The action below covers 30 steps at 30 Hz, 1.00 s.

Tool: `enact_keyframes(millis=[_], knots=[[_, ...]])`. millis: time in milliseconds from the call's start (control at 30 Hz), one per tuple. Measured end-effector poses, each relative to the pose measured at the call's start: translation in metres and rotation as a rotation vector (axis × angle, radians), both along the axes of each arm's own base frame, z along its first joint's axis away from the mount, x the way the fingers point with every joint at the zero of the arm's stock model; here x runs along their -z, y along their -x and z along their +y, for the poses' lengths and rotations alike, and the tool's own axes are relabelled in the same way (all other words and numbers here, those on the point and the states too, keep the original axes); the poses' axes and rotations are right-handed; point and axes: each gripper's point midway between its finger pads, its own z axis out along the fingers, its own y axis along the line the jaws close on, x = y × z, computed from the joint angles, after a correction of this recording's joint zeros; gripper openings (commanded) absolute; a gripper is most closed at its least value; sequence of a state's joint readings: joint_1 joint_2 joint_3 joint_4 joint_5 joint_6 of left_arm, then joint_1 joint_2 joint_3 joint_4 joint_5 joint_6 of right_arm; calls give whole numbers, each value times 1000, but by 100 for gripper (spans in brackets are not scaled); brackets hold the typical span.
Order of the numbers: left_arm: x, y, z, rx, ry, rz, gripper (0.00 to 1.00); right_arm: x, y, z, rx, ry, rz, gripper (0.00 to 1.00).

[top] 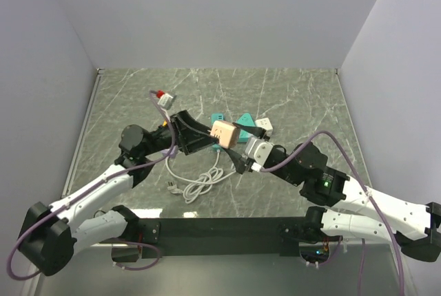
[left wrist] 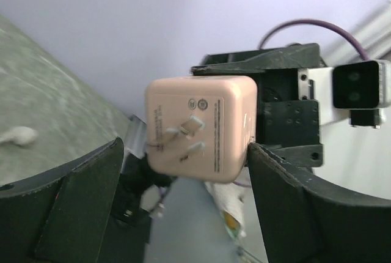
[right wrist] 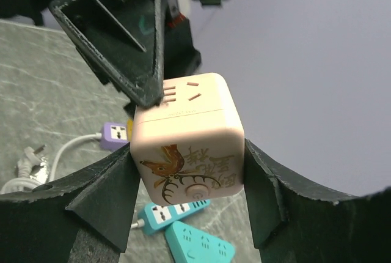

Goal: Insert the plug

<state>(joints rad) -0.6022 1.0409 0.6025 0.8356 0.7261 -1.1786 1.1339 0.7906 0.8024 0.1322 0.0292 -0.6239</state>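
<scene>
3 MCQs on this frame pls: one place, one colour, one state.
1. Where is the pink cube socket?
A inside a drawer
B held up above the table
C mounted on the wall

2. What colour are the power strips lying below it?
A teal
B red
C black

3. What is the right tool doing?
A wide open and empty
B shut on the cube
C out of view

Answers:
1 B: the marble shows well beneath it.
2 A: both are teal.
3 B: it clamps two opposite sides.

Pink cube socket (right wrist: pixel 186 144) in right end effector (right wrist: pixel 189 153)
</scene>
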Motion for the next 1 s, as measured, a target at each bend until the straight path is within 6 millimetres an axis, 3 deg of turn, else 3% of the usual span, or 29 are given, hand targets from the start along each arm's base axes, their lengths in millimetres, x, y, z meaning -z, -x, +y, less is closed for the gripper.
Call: enact_keyframes(millis=[233,367,467,567,667,833,1000], knots=[[-2,-37,34,-304,-52,-60,89,-18,-21,-15,92,20,29,0],[1,-52,58,-499,-109,-92,89,-43,-50,-20,139,22,63,0],[0,-55,74,-597,-138,-135,89,-44,-75,-16,158,60,114,0],[0,-59,86,-676,-174,-183,89,-18,-103,-2,153,153,213,0],[10,-69,92,-727,-228,-201,89,26,-121,10,138,263,339,0],[47,-94,92,-761,-363,-165,89,109,-135,21,120,466,556,0],[94,-115,93,-758,-471,-79,88,179,-139,22,126,635,717,0]])
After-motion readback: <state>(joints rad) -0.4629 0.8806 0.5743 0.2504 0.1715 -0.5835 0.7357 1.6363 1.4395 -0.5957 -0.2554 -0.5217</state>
